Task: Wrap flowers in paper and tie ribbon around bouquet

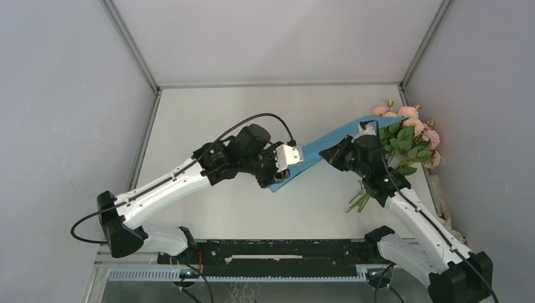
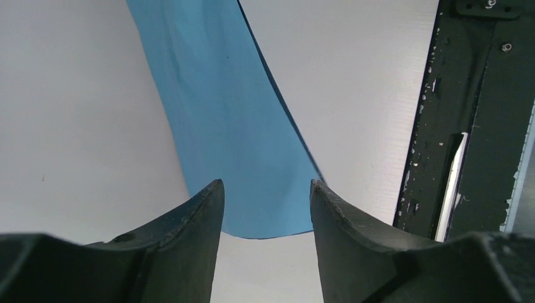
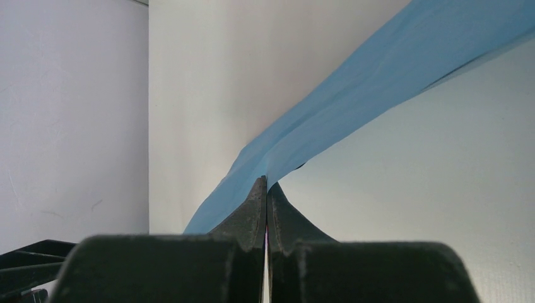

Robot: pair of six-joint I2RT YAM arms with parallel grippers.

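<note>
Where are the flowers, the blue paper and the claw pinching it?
flowers (image 1: 409,137): top view, on the green leaves.
paper (image 2: 233,126): left wrist view, middle of the sheet.
right gripper (image 3: 266,183): right wrist view, between its closed fingertips.

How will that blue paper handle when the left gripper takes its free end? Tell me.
Probably floppy: the paper bows between the right gripper's pinch and its far end. Likely very light, since one thin pinch carries that span. May crease easily; faint wrinkles already show.
</note>
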